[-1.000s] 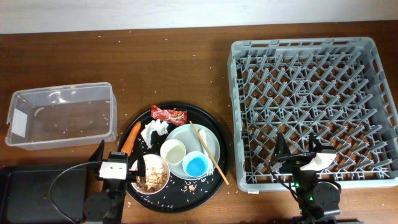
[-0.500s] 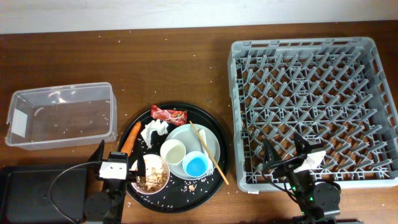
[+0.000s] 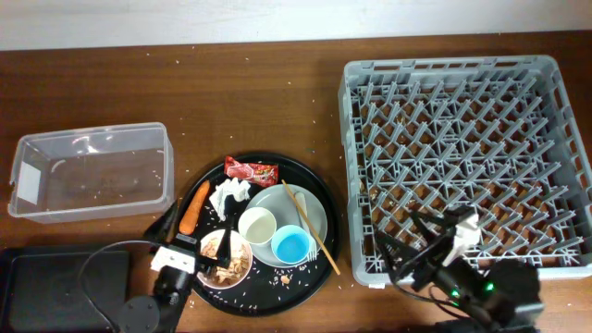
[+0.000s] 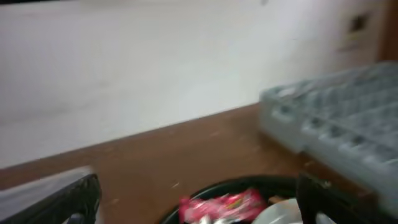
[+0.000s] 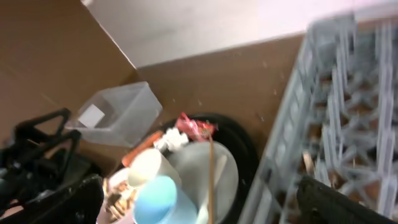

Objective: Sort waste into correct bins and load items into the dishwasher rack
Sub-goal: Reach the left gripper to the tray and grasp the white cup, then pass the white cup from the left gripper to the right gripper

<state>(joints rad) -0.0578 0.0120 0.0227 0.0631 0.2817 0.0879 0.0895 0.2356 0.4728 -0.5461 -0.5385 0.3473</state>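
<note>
Left wrist view shows red snack wrapper (image 4: 221, 205) and dishwasher rack (image 4: 336, 124) blurred

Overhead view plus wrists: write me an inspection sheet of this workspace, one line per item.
Surface: brown table, speckled with crumbs.
Job's things: rack has no dishes in it; tub holds only crumbs; black bin looks empty; wrapper, tissue, plate, cream cup, blue cup and bowl of scraps sit on the tray, carrot at its left edge.
Clutter: stick lying across the plate.
Grippers: left gripper and right gripper both open, holding nothing.
Cables: black cable looped over the black bin.
Surroundings: pale wall behind the table.
</note>
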